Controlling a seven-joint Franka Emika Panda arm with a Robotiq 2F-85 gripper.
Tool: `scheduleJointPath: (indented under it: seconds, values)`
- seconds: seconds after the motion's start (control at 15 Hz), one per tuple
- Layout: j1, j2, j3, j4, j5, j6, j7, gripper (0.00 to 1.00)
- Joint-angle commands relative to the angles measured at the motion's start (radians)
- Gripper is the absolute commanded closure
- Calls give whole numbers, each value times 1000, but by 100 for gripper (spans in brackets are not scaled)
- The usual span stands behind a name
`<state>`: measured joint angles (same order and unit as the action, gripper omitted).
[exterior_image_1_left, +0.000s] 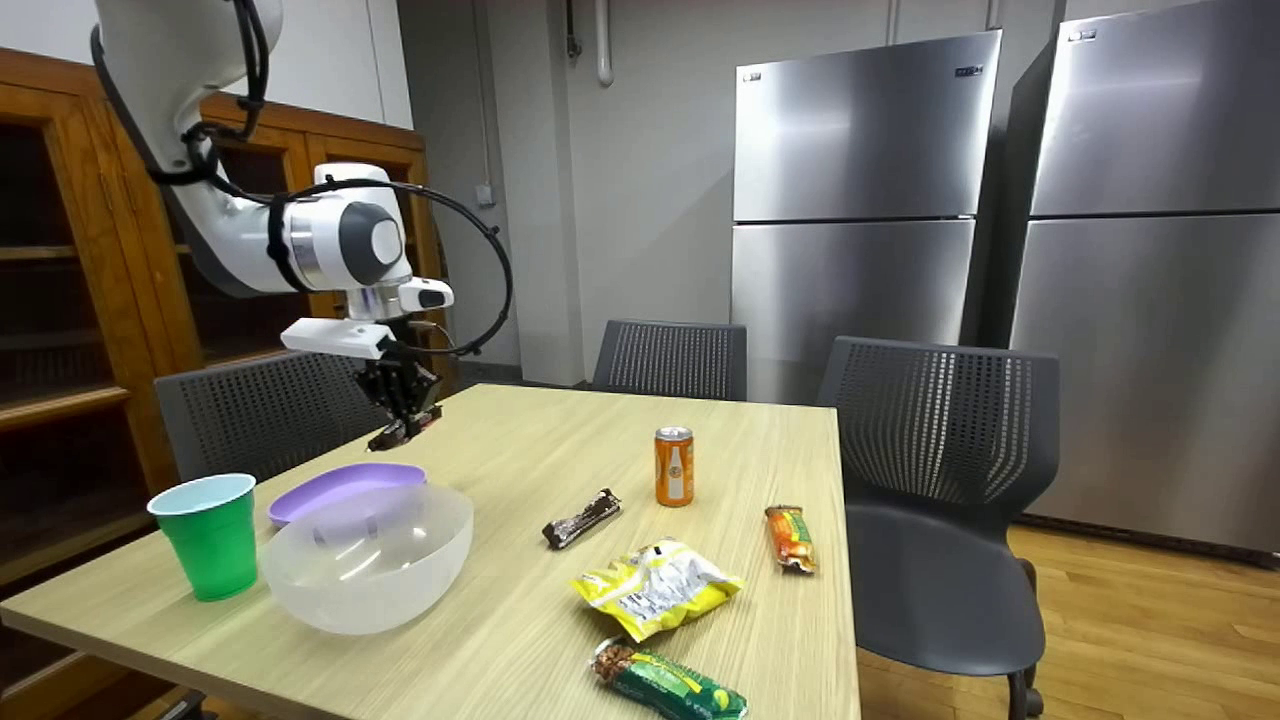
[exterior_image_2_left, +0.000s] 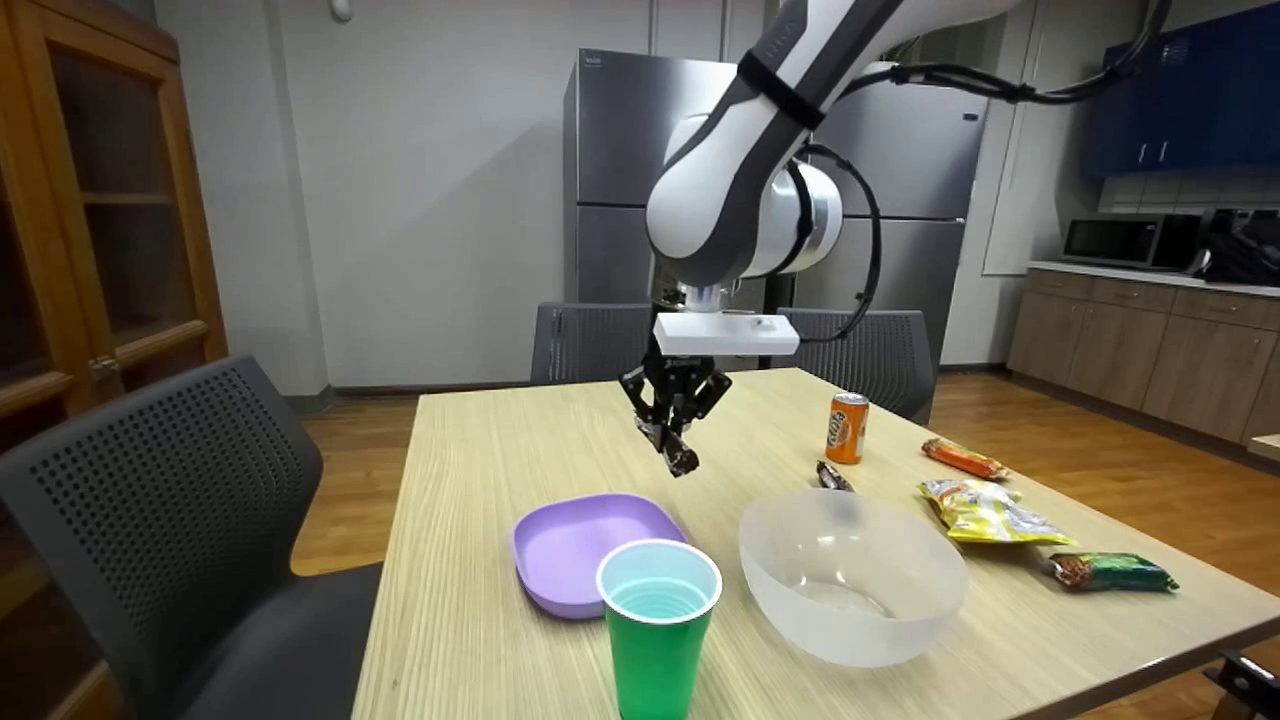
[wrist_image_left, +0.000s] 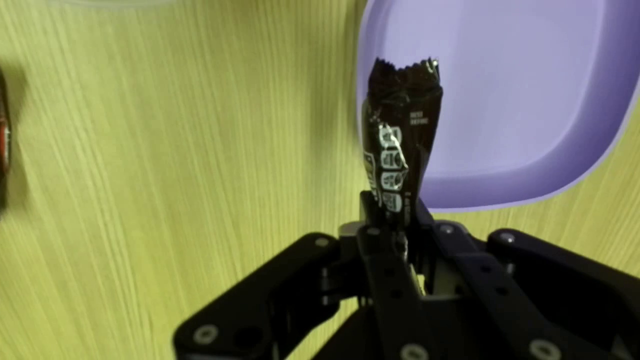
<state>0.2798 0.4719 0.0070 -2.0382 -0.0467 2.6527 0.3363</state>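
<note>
In the wrist view, a brown-wrapped snack bar (wrist_image_left: 402, 127) is pinched in the nearly closed hand (wrist_image_left: 397, 212), its crimped end seen against a purple plate (wrist_image_left: 515, 110). In an exterior view, the bar is held above the worktop (exterior_image_1_left: 540, 440), where an orange soda can (exterior_image_1_left: 674, 470) is noted. In an exterior view, a green cup (exterior_image_2_left: 655, 650) and a frosted bowl (exterior_image_2_left: 850, 635) are seen near the plate.

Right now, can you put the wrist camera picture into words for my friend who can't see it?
A black gripper pinches a dark wrapped bar, which points up the picture and partly covers the left edge of a purple plate. Underneath is a wood-grain table; a dark thing is cut off at the left border.
</note>
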Motion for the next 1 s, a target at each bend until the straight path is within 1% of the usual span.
scheduleJointPath:
  seconds: [0.0,0.2,0.47,0.67,0.93]
  values:
    - [-5,-31,53,-13,7,-19,-54,96]
    - [-7,-18,85,1,17,-21,-75,96]
    - [-3,7,105,14,15,-2,-93,96]
    - [-8,47,117,42,17,6,-121,96]
    - [9,103,113,85,-1,-4,-144,96]
